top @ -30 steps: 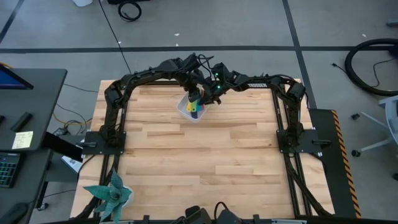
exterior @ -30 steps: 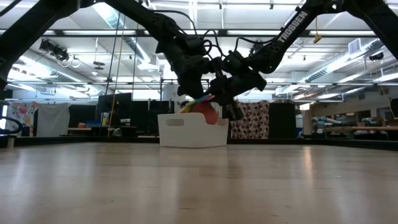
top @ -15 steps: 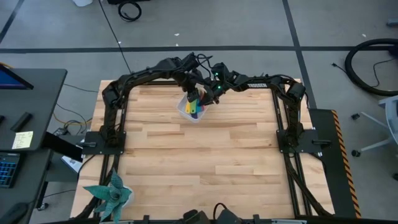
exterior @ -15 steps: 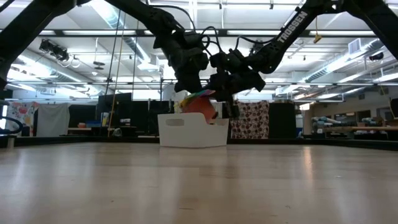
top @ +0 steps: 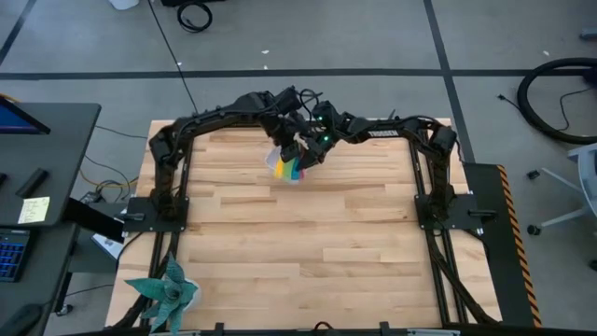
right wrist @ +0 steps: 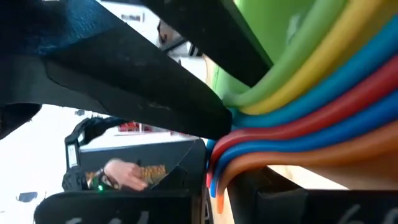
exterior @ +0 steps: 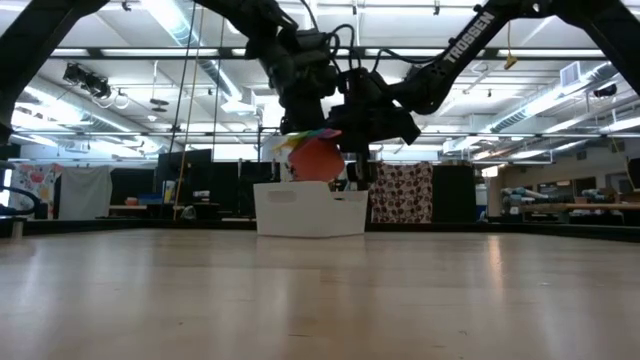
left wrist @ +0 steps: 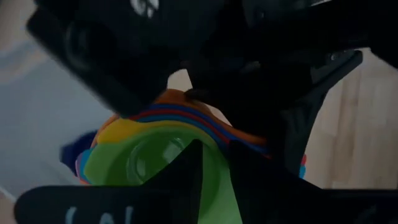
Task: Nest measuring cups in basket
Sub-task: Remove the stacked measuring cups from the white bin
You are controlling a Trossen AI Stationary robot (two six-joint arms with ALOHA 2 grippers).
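Note:
The measuring cups are nested into one stack (exterior: 318,160), orange outermost and green innermost (left wrist: 146,165). The stack hangs just above the white basket (exterior: 310,210), which stands at the middle of the table's far edge. From above, the fanned coloured handles (top: 288,170) cover most of the basket (top: 271,160). My left gripper (exterior: 300,135) comes down on the stack from the far left and is not yet shut on it. My right gripper (exterior: 355,150) comes in nearly level from the right and is shut on the stacked handles (right wrist: 292,118). My left gripper is at the stack's rim (left wrist: 214,134), slanting down from above. One finger (left wrist: 186,171) reaches inside the green cup and the other (left wrist: 255,180) is outside the stack. The stack hangs clear of the basket. My right gripper is shut on the layered handles near their free ends (right wrist: 217,168), coming nearly level from the table's right. The fingers take in all the handles together, across their flat faces. The exact place of contact is hidden by the dark fingers.
The black frames of both arms (top: 168,177) (top: 431,177) run along the table's left and right sides. A teal plant figure (top: 166,291) stands at the near left corner. The wooden table top (top: 298,252) spreads out in front of the basket.
Both grippers have risen together with the stack. The stack sat down in the basket before and now hangs above its rim. My right gripper has rolled, and the handles now fan out toward the table's near edge. The basket has stayed in place.

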